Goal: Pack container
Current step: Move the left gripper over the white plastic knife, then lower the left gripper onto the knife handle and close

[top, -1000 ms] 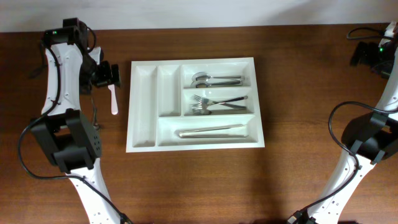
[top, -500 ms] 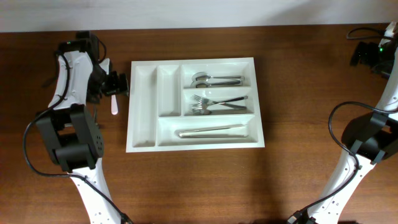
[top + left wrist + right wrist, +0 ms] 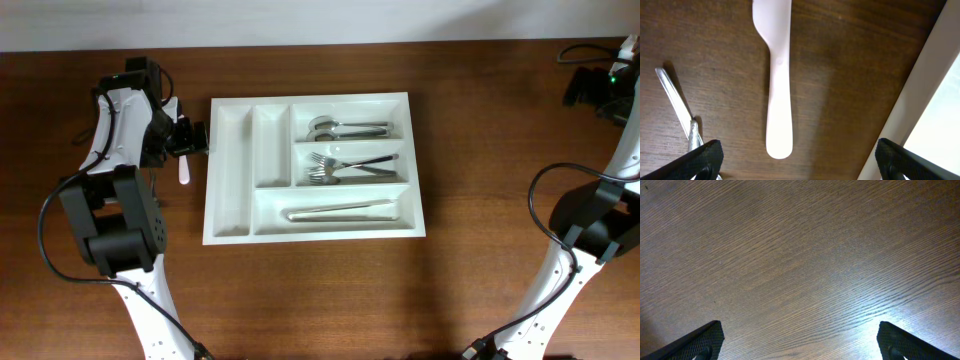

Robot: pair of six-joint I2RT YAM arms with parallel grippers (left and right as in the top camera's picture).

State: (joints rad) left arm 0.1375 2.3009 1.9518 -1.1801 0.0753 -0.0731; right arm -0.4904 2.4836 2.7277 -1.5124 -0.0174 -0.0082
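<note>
Wooden worktop point(image 3: 480, 150) carries the part-filled container point(image 3: 315, 98). Left pincer point(image 3: 800, 159), spread, hovers over white utensil point(image 3: 779, 85) at container's nine o'clock, likely for pickup; right pincer point(image 3: 800, 342) spread, idle.

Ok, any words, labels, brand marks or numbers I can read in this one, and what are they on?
No readable text in any view.
The container is plain white.
The white plastic utensil beside it shows no print.
The metal cutlery in the tray is too small for any stamp to be made out.
The table carries no lettering.
</note>
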